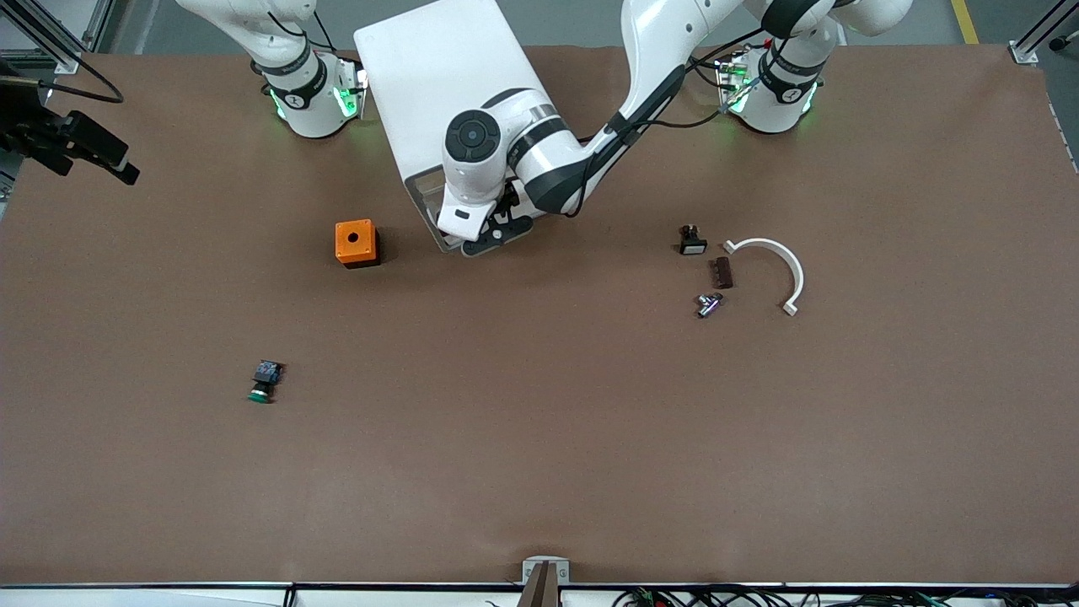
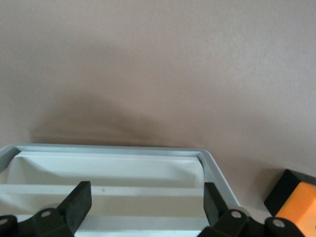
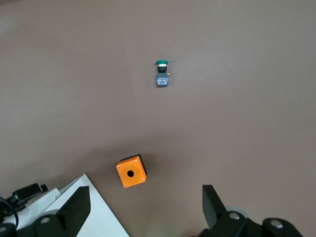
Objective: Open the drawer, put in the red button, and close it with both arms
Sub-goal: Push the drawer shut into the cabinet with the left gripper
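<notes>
Front view, from the right arm's end of the worktop [image 1: 539,438]: green-capped button [image 1: 263,384], orange box [image 1: 355,243], then the white cabinet [image 1: 438,93]. Its drawer [image 2: 108,168] stands open beneath the left gripper [image 2: 146,195], fingers [image 2: 79,197] spread wide. The right gripper [image 3: 144,197] hangs high over the orange box, equally wide.

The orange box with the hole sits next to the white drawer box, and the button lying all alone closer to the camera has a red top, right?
Not quite. That lone button's cap is green, not red, as the front view and the right wrist view show. The rest holds: the orange box does sit beside the white drawer unit.
</notes>
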Robot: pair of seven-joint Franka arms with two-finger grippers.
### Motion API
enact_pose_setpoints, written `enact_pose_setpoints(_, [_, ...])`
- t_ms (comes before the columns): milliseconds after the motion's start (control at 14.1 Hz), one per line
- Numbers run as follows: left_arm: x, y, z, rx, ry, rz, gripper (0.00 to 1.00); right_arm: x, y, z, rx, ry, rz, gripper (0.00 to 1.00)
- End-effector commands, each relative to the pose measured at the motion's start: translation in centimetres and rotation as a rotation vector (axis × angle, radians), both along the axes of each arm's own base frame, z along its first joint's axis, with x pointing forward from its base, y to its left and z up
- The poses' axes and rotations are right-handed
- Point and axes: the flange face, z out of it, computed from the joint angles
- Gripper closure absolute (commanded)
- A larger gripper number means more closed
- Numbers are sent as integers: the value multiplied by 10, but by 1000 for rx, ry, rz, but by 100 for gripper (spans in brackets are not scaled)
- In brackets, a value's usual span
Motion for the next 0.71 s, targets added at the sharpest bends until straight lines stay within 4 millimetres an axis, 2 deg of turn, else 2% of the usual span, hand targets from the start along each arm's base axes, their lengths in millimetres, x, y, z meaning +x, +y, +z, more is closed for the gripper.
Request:
enact_pose_setpoints(0, [-16,-6,1,2,-5,0,0,6,-2,5,-13,-3,-19,0])
enact_pose_setpoints(427, [-34,-16,-9,-31,-3,-12,0,6,-1,12,-12,-17,-16,0])
enact_pose_setpoints(498, [-34,-16,-8,-33,-5,-12,0,6,-2,12,-12,-17,-17,0])
enact_pose_setpoints(640, [-16,-8,-3,-39,-25,-18,0,7,-2,14,-11,-23,-20,0])
